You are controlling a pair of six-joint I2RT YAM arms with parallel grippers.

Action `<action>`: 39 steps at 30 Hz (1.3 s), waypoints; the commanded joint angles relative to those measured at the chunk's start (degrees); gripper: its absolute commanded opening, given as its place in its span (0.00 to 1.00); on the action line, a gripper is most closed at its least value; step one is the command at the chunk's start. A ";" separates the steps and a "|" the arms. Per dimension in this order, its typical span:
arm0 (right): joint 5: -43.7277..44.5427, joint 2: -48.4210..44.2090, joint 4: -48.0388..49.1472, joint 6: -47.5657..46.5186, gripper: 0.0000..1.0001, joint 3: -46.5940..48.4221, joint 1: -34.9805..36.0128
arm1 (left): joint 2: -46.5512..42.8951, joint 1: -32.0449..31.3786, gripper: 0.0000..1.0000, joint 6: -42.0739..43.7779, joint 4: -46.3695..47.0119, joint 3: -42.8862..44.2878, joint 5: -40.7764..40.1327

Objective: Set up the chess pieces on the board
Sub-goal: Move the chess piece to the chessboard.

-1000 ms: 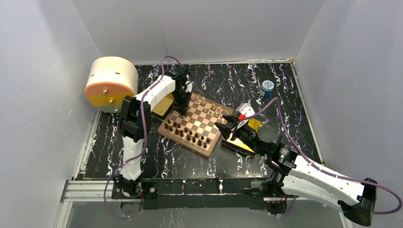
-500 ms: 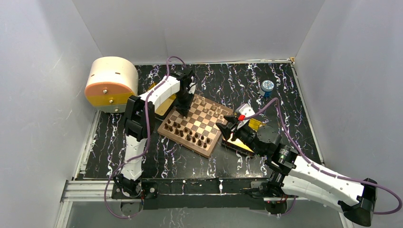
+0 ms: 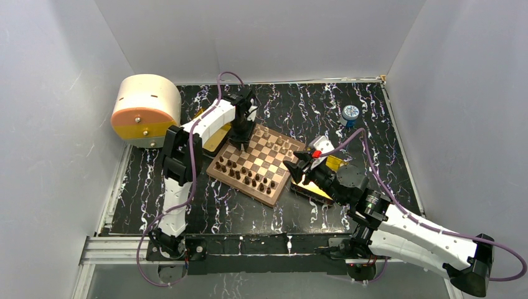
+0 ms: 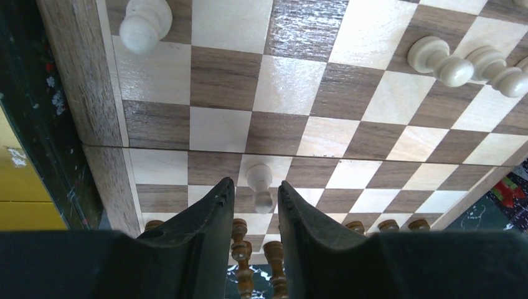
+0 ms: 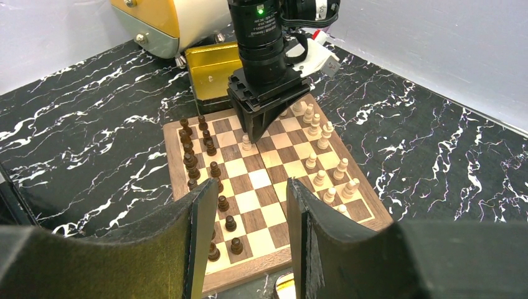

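while left gripper [image 4: 255,182] sits slightly parted around a light pawn [image 4: 260,180], right gripper [image 5: 250,183] gapes empty.

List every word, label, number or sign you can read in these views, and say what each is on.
No text can be read in any view.
The round blue-and-white object has markings on top, too small to read.
The board shows no letters or numbers on its rim.

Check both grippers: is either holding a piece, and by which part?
Nothing held. The left gripper straddles a light pawn standing on the board, a gap visible on each side; the right gripper is open and empty.
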 commanded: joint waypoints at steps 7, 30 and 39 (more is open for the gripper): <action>1.38 -1.58 1.84 0.30 0.53 0.68 -0.24 | -11.07 -0.69 0.29 -2.37 8.19 -11.24 -2.58; 1.84 -0.89 2.18 0.56 0.53 0.71 -0.18 | -14.04 -1.87 0.18 -2.21 11.17 -15.41 -3.12; 2.12 -0.96 2.14 0.47 0.53 0.45 -0.16 | -14.33 -2.30 0.12 -2.25 11.17 -15.34 -3.85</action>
